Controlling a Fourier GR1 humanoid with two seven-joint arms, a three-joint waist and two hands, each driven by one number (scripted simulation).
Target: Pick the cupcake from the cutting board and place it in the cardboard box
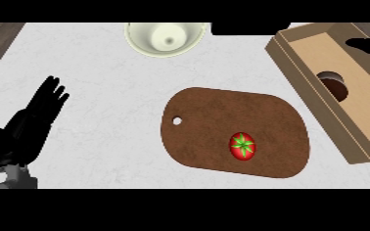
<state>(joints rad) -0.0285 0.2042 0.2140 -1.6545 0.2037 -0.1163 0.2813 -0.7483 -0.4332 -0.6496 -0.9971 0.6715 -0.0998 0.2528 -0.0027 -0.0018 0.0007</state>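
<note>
I take the cutting board as my landmark. On its lower right part lies a tomato, red with a green star of leaves, and nothing else sits on the wood. The cupcake is not on the board at all: to the board's right, inside the cardboard box, I see a dark brown rounded thing against the box's inner wall, and I judge that to be the cupcake, already resting where the task wants it, though the wall hides part of it. My left hand is well to the left of the board, fingers straight, raised and lightly spread, pinching nothing. My right hand shows nowhere, so I cannot tell its state; a dark shape at the box's far right edge may belong to it, but I cannot be sure. Above the board, toward the far edge of the counter, stands a pale bowl. The risks I see are these: if my unseen hand is near the box, pulling it out carelessly could catch the wall and shove the box, or tip the cupcake. Another risk is mistaking the tomato for the target.
</note>
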